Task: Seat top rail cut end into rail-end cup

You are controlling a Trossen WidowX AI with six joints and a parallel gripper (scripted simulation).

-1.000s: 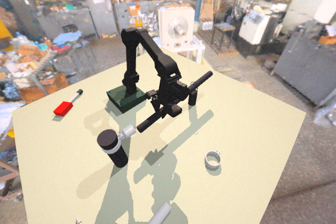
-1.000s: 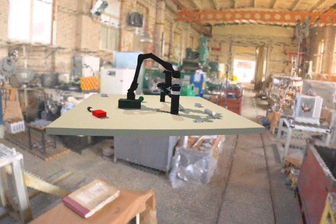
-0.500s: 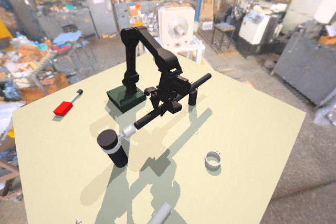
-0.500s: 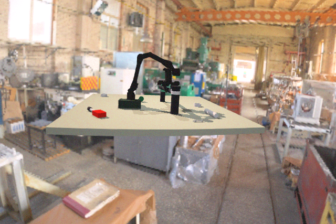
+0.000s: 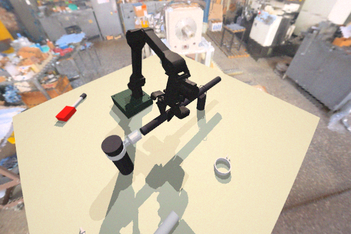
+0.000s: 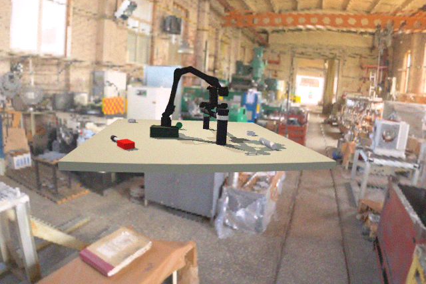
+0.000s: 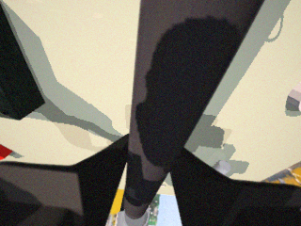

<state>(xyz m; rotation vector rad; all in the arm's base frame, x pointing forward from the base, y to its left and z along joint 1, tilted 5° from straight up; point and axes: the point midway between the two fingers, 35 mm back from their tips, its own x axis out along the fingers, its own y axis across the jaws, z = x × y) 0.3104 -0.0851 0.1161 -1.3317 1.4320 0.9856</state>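
Rail clamped mid-length in gripper, held level above table. Cut end ahead of fingers, at mouth of grey cup on big post; seating depth unclear. Far end behind gripper, over short post.

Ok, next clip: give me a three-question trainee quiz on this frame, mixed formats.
1. True or false: the gripper is shut on the rail.
2. Multiple choice: the rail's near end sits
A. at the mouth of the cup
B. flat on the table
C. inside the loose ring
3. Short answer: where on the big post is the band?

Key
1. True: the fingers clamp the rail mid-length.
2. A; how deep it has gone in cannot be told.
3. Up near the post's cap, with the cup hanging off it toward the rail.
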